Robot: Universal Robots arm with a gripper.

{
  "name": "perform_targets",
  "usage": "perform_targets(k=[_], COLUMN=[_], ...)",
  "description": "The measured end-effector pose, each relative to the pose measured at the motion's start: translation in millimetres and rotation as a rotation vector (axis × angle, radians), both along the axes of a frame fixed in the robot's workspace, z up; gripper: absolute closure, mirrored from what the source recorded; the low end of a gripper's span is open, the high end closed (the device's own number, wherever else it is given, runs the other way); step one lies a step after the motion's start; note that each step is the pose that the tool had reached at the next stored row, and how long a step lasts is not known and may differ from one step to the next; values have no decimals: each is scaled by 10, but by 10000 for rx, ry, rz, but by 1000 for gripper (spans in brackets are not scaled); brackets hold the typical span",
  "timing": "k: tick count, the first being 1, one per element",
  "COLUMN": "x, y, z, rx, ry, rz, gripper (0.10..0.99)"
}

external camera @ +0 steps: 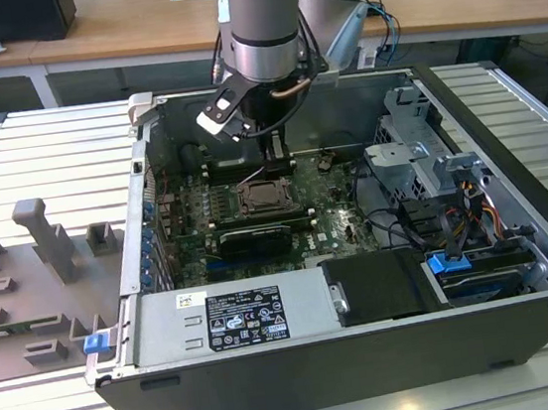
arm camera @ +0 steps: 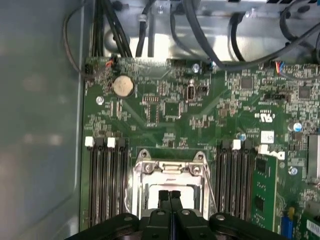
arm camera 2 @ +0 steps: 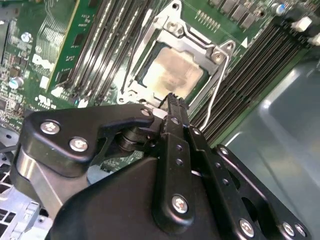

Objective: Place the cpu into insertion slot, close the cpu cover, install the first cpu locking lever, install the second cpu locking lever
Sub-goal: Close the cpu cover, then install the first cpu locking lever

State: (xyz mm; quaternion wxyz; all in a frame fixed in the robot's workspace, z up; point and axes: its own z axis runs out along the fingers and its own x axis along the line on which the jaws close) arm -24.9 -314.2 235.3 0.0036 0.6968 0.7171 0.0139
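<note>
In the exterior view, the pincer [external camera: 277, 165] hangs just above the square slot [external camera: 258, 199] on the green motherboard [external camera: 341, 219]. In the second wrist view, its black fingers [arm camera 2: 173, 116] press together, empty, over the cpu [arm camera 2: 172, 75], a pale matte square seated there. In the first wrist view, a thin silver cover [arm camera: 170, 169] frames it.

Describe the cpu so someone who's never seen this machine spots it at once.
Inside the open computer case lies the green motherboard. Between its two banks of long memory slots sits the silver cpu cover; the cpu is the pale metal square in its opening, unlike the dark chips around.
</note>
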Motion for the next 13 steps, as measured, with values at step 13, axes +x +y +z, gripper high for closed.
perform_targets(k=[13], x=[-24], y=[73], z=[30], rx=[-20], ry=[3], rz=[-1], gripper=[980])
